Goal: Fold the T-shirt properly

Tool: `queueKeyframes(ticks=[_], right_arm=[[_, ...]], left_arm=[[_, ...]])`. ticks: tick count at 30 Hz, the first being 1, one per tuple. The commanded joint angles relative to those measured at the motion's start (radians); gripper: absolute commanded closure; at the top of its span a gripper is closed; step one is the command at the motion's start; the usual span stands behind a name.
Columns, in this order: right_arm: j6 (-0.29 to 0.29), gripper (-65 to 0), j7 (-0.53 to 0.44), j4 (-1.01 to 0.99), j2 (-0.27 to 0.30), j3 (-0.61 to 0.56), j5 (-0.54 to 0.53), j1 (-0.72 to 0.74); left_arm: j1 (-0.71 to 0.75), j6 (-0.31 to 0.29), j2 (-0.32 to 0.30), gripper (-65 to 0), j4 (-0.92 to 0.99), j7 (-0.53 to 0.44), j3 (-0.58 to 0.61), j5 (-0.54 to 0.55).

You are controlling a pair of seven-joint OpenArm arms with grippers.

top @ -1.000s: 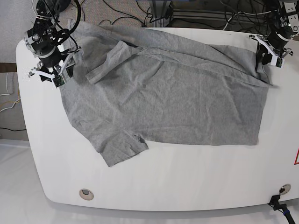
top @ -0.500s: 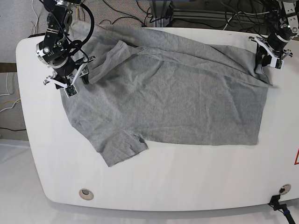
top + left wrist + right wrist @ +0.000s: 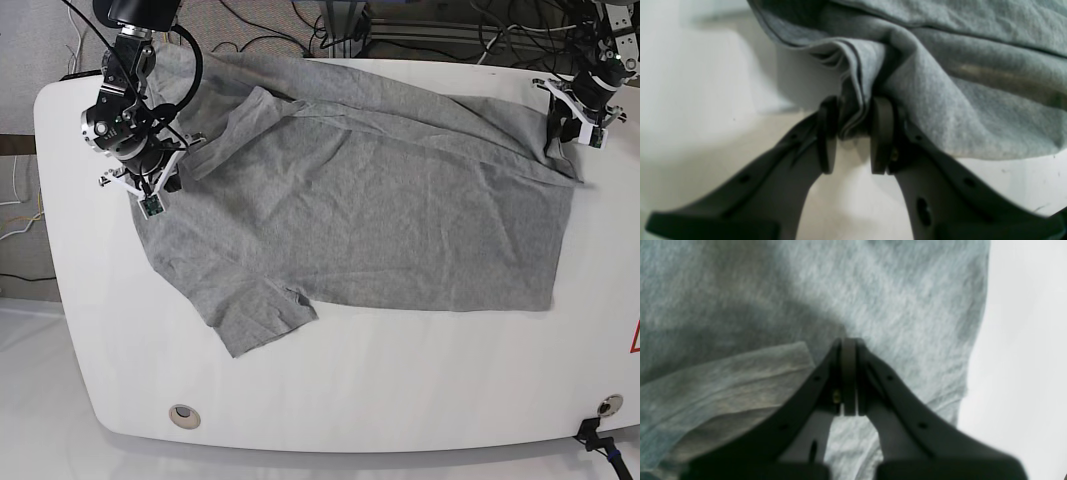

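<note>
The grey T-shirt (image 3: 360,200) lies spread and wrinkled across the white table (image 3: 400,390), with one sleeve (image 3: 265,315) pointing to the front left. My left gripper (image 3: 573,130) sits at the shirt's far right corner. In the left wrist view the left gripper (image 3: 853,133) is shut on a bunched fold of the T-shirt (image 3: 973,83). My right gripper (image 3: 145,190) is at the shirt's left edge. In the right wrist view the right gripper (image 3: 848,346) has its jaws together, tips pressed into the T-shirt (image 3: 873,290). No cloth shows between its pads.
Black cables (image 3: 270,40) and a metal rail run behind the table's back edge. Two round holes (image 3: 184,415) (image 3: 608,404) sit near the front edge. A folded-over sleeve (image 3: 230,135) lies close to the right gripper.
My right gripper came in from the table's edge onto the shirt's left edge and its jaws went from open to shut. The left gripper has kept its hold and place.
</note>
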State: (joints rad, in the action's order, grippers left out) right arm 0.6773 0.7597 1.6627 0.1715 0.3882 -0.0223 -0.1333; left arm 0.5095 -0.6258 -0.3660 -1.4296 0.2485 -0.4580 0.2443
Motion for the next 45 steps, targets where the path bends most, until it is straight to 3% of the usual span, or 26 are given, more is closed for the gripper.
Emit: queueKeyframes(ticks=[1,6,11,21,25,30,45], right_arm=[[-0.004,0.0,-0.022,0.014,0.010,0.004,-0.009,0.010],[-0.003,0.0,-0.024,-0.057,0.013,0.004,-0.009,0.013],[-0.003,0.0,-0.085,-0.121,0.013,0.004,-0.008,0.014],[0.002,0.0,-0.087,-0.144,0.032,-0.004,-0.005,0.070],[0.002,0.0,-0.088,-0.206,0.063,-0.039,-0.008,0.114],[0.002,0.0,-0.150,-0.276,0.072,-0.054,-0.009,0.139],[0.002,0.0,-0.151,-0.278,0.072,-0.082,-0.006,0.166]], left_arm=[[0.021,0.004,0.002,-15.4,0.019,0.128,0.009,-0.095],[0.021,0.004,0.002,-15.2,0.019,0.128,0.009,-0.095],[0.021,0.002,0.002,-15.2,0.019,0.128,0.009,-0.095],[0.022,0.001,-0.001,-15.2,0.019,0.128,0.009,-0.095],[0.025,0.001,-0.001,-15.2,0.019,0.128,0.009,-0.095],[0.030,0.001,-0.003,-15.2,0.019,0.128,0.008,-0.095],[0.166,0.004,0.002,-15.5,-0.061,0.131,-0.023,-0.095]])
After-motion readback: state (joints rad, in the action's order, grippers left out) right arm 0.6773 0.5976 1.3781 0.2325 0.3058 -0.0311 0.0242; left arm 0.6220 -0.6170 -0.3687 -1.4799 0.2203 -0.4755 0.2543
